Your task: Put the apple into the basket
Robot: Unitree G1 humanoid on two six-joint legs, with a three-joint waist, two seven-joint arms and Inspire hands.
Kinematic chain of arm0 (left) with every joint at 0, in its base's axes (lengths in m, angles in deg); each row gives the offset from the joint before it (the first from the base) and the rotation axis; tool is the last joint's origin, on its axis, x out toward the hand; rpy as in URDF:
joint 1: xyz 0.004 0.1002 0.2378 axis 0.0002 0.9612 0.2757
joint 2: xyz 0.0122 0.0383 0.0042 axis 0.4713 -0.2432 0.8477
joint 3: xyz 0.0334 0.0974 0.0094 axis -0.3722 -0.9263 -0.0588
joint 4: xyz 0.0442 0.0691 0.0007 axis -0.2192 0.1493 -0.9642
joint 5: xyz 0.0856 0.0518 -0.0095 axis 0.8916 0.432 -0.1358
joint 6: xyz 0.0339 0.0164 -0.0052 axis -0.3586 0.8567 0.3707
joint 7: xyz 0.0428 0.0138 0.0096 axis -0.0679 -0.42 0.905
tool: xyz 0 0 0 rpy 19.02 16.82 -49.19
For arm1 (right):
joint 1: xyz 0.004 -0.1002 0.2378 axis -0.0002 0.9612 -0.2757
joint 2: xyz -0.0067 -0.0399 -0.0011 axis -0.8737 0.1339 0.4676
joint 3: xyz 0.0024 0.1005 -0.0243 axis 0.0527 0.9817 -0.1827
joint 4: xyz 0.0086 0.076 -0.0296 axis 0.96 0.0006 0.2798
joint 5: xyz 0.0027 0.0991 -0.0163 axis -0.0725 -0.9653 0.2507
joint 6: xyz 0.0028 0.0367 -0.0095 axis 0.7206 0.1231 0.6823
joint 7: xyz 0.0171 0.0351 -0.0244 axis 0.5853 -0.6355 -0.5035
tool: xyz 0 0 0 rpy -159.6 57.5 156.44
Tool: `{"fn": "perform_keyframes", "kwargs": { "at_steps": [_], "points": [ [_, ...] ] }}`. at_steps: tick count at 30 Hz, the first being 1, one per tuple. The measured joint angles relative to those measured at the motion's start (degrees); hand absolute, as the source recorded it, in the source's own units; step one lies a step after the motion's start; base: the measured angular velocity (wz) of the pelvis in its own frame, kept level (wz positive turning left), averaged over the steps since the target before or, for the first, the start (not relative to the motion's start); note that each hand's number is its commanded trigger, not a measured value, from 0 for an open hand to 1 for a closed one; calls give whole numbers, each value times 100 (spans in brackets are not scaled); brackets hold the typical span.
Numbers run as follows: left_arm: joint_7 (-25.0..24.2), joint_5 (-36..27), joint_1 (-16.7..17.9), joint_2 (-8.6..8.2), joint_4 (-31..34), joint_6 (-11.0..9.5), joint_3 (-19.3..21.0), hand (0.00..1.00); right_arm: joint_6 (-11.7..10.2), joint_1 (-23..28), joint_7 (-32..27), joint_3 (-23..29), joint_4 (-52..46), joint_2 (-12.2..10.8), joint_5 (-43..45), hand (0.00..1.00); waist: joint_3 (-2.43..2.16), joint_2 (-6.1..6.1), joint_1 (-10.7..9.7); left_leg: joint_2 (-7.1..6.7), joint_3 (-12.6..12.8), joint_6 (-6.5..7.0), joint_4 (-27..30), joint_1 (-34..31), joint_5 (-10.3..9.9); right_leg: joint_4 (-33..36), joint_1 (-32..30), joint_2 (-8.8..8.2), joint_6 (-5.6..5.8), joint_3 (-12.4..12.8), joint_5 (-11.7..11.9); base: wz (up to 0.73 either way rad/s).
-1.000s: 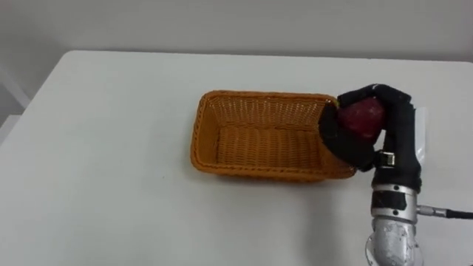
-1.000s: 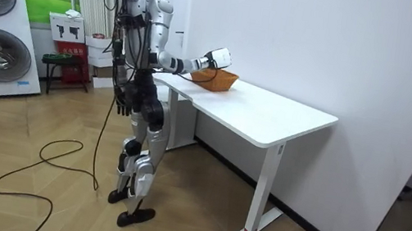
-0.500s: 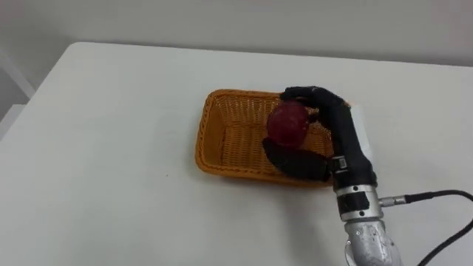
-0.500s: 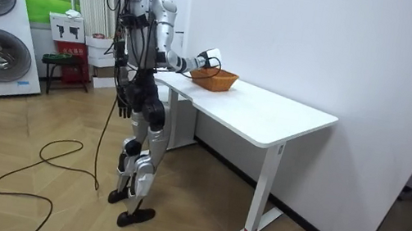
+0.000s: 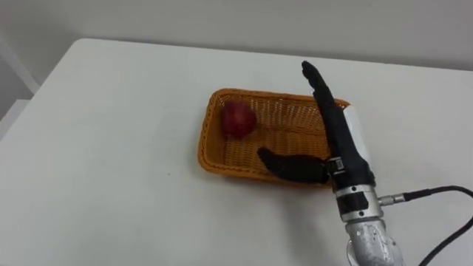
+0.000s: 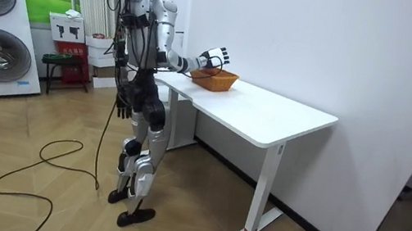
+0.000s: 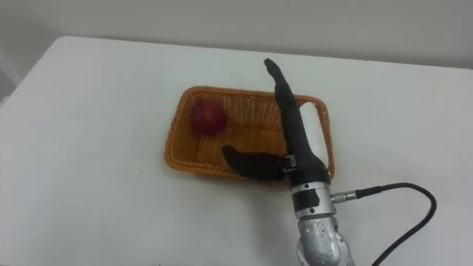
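— Where do we find the apple?
— We see the apple (image 5: 238, 119) lying inside the orange wicker basket (image 5: 209, 151). It sits in the far left corner, down on the woven floor and close to the left wall.
— And the right hand?
— We find the right hand (image 5: 338, 140) over the basket's right end. Its fingers (image 5: 318, 85) are straight and stretch toward the far rim, and the thumb (image 5: 284, 164) is spread out to the left along the near rim. It holds nothing, and the apple lies well apart from it, at the basket's other end.
— Is it touching the basket?
— We cannot tell whether the thumb rests on the near rim or hangs just above it.
— Where does the basket stand?
— On the white counter (image 5: 111, 140). In the room view we see the robot standing upright at the counter's end on that view's left, its right arm held out over the basket.
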Motion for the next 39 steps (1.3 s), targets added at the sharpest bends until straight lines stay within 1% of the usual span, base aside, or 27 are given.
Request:
{"fn": "perform_keyframes", "kwargs": {
  "at_steps": [2,3,4,6,8,9,10,11,12,13,14,17,20,22,23,24,26,27,29,31,32,33,34,35,36,38,39],
  "points": [
    [11,-52,3,7,0,-3,30,0,-3,0,-190,246,1,4,-144,0,33,-2,-29,2,6,0,-8,61,0,-3,62,-5,1,-5,0,0],
    [12,-53,6,7,1,-3,54,0,-4,0,-232,333,2,4,-185,0,36,0,-42,3,2,0,-8,70,0,-11,78,-6,1,-9,0,4],
    [19,-31,10,14,14,-7,92,0,-7,0,-346,548,4,9,-222,0,34,0,-51,2,-5,0,-11,68,0,-11,84,-11,1,-27,0,0],
    [25,-18,44,36,24,-50,158,0,-8,0,-573,852,4,26,-238,0,24,-18,-65,-4,-1,0,-14,58,0,-8,83,-5,1,-25,0,0],
    [17,-14,228,41,144,-57,444,0,-10,1,-777,1368,-2,41,-239,0,-25,-85,-236,-12,-23,0,-9,49,0,-2,77,-5,2,-81,-1,7],
    [14,-13,279,41,191,-56,560,0,-9,1,-833,1542,-3,47,-246,0,-39,-106,-268,-11,-23,0,-10,52,0,-3,73,-4,2,-82,-1,4],
    [16,-9,382,46,256,-57,758,0,-9,1,-1023,1881,-3,89,-261,0,-57,-137,-300,-9,-21,0,-12,57,0,-3,73,-1,2,-78,0,0],
    [25,-9,469,66,293,-56,835,0,-9,0,-1262,2163,-3,121,-301,0,-83,-168,-330,-9,-19,0,-14,80,0,-3,90,0,2,-73,0,0],
    [28,-9,499,82,298,-56,840,0,-9,0,-1388,2281,-3,134,-312,0,-92,-181,-341,-9,-19,0,-15,91,0,-3,105,1,2,-73,0,0],
    [35,-9,528,103,299,-55,837,0,-13,0,-1639,2491,-1,173,-346,0,-90,-197,-382,-7,-19,0,-31,142,0,-4,141,4,2,-71,0,3],
    [43,-7,544,111,298,-56,846,0,-21,2,-1825,2677,-1,187,-440,0,-89,-219,-475,-6,-24,0,-38,175,0,-7,186,4,2,-83,0,5],
    [63,13,539,118,299,-76,1015,0,-93,2,-2224,3098,51,207,-568,0,-83,-211,-515,-7,-19,0,-33,178,0,-11,204,5,2,-76,0,-1],
    [214,31,579,140,317,-95,1220,0,-121,5,-2779,3693,307,227,-715,0,-76,-224,-625,-1,49,0,-3,166,0,1,175,2,2,-10,0,-8],
    [270,31,650,139,418,-81,1228,0,-114,15,-3015,3910,534,228,-830,0,-72,-216,-691,4,55,0,-1,160,0,7,145,-1,2,0,0,-8],
    [277,31,704,139,475,-76,1236,0,-112,23,-3173,4012,716,231,-955,0,-79,-195,-769,8,60,0,-1,163,0,12,130,-3,2,10,0,-3],
    [280,31,728,140,507,-74,1238,0,-112,28,-3235,4049,815,233,-1054,0,-80,-191,-787,9,60,0,-1,167,0,17,133,-3,2,12,0,-4],
    [286,30,732,146,537,-44,1243,0,-98,73,-3414,4120,1099,233,-1456,0,-69,-207,-835,12,55,1,-14,164,0,46,94,5,2,63,1,-8],
    [285,15,732,145,580,-1,1246,0,-85,83,-3483,4165,1283,230,-1822,0,-74,-193,-876,13,61,1,-33,157,-1,67,65,13,-1,127,2,-11],
    [285,30,727,142,646,55,1273,0,-53,89,-3562,4373,1693,230,-2601,0,-83,-172,-956,13,59,1,-30,97,-1,97,23,8,0,134,2,-4],
    [284,50,729,136,696,63,1329,0,-53,123,-3573,4551,2121,227,-3017,0,-114,-159,-1006,5,60,3,0,60,0,101,16,8,2,137,6,0],
    [287,46,731,128,723,67,1444,0,-53,182,-3537,4633,2453,225,-3411,0,-114,-149,-1033,0,54,3,1,60,0,100,23,9,2,130,6,4],
    [294,45,741,129,741,74,1472,0,-49,186,-3508,4665,2674,225,-3622,0,-116,-147,-1059,0,52,3,1,60,0,99,29,9,2,117,6,7],
    [300,45,752,123,742,89,1490,0,-14,190,-3445,4706,3086,224,-4028,0,-125,-130,-1086,0,55,3,3,62,1,98,33,8,2,106,6,4],
    [300,49,762,111,744,95,1491,0,19,195,-3405,4712,3294,224,-4176,0,-128,-115,-1099,0,56,4,3,63,2,98,32,9,2,116,6,0],
    [299,58,763,97,772,106,1493,0,89,272,-3308,4708,3741,199,-4378,0,-123,-97,-1103,-1,47,4,0,64,2,97,35,8,2,121,5,0],
    [301,56,763,92,781,135,1506,0,224,368,-3082,4638,4534,36,-4708,0,-121,-75,-1088,5,49,3,4,66,4,97,34,15,2,136,4,0],
    [300,53,763,85,780,148,1506,0,264,369,-3027,4603,4733,-9,-4786,0,-120,-74,-1088,6,51,2,4,66,5,97,33,17,2,141,4,0]
  ]
}}
